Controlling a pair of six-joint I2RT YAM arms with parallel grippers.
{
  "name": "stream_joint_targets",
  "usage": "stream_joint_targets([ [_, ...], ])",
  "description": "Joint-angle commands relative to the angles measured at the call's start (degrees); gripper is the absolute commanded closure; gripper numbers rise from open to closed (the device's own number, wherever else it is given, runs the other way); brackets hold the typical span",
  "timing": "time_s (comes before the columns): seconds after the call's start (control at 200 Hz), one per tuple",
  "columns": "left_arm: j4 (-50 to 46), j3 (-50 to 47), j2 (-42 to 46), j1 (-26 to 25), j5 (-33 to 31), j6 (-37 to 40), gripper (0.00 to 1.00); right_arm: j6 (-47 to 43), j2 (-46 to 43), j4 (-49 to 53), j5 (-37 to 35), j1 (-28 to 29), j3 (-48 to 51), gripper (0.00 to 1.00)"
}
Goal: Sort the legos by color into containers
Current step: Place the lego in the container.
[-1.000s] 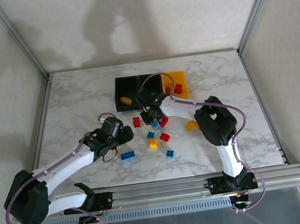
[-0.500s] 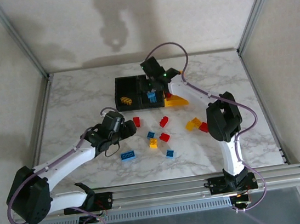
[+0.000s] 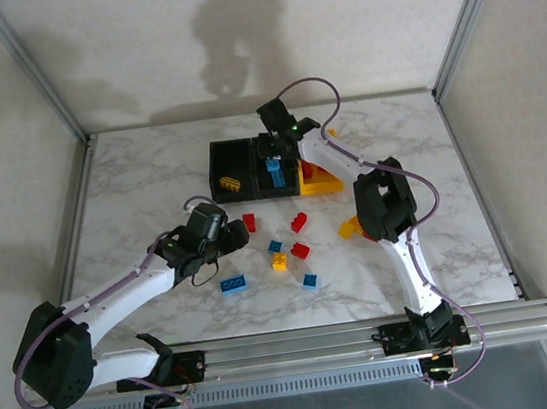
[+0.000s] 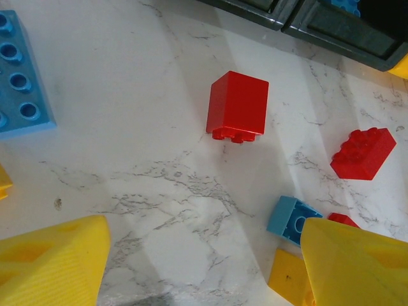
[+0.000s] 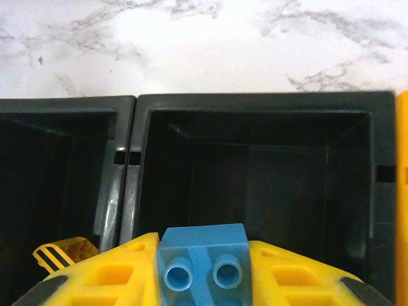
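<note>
Right claw (image 5: 204,275) clamped on a blue brick (image 5: 203,254), black bin (image 5: 255,103) directly beneath; left claw (image 4: 204,268) spread, red brick (image 4: 237,105) just ahead; about nine loose bricks (image 3: 300,250) unsorted; likely midway.

The white marbled table (image 3: 138,172) carries three joined containers (image 3: 229,148) at rear centre, two black, one yellow-orange; loose red, blue and yellow legos (image 3: 301,250) lie scattered mid-table, a small blue brick (image 3: 232,285) nearest the front

No legible writing
The legos (image 4: 237,105), the containers (image 3: 229,145) and the table (image 3: 141,197) carry no readable text, number or sign.
</note>
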State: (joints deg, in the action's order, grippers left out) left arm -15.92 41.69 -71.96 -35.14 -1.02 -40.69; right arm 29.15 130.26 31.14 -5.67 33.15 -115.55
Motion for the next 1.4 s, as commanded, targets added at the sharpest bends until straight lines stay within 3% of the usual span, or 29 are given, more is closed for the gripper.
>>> stream_joint_targets([
  [0.0, 0.47, 1.03, -1.02, 0.50, 0.40, 0.96, 0.22, 3.43, 1.35, -0.27, 1.62, -0.29, -2.18, 0.67],
  [0.581, 0.31, 0.07, -0.47, 0.51, -0.30, 1.31, 0.22, 6.44, 4.39, -2.23, 2.63, -0.26, -0.77, 0.66],
  [0.751, 0.33, -0.03, -0.63, 0.51, -0.39, 1.31, 0.22, 6.45, 4.39, -2.17, 2.68, -0.01, -1.10, 0.57],
  [0.916, 0.42, -0.03, -0.29, 0.51, -0.90, 1.05, 0.22, 6.14, 3.20, -2.24, 2.33, 0.17, -1.20, 0.54],
  [1.207, -0.78, 1.08, 1.03, 0.59, -2.14, 0.78, 0.22, 3.10, -4.36, -4.23, -0.87, 2.44, 2.95, 0.53],
  [1.397, -2.02, 2.50, 0.90, 1.01, -3.77, 0.46, 0.21, 1.12, -13.41, -7.12, -4.58, 5.51, 14.08, 0.53],
])
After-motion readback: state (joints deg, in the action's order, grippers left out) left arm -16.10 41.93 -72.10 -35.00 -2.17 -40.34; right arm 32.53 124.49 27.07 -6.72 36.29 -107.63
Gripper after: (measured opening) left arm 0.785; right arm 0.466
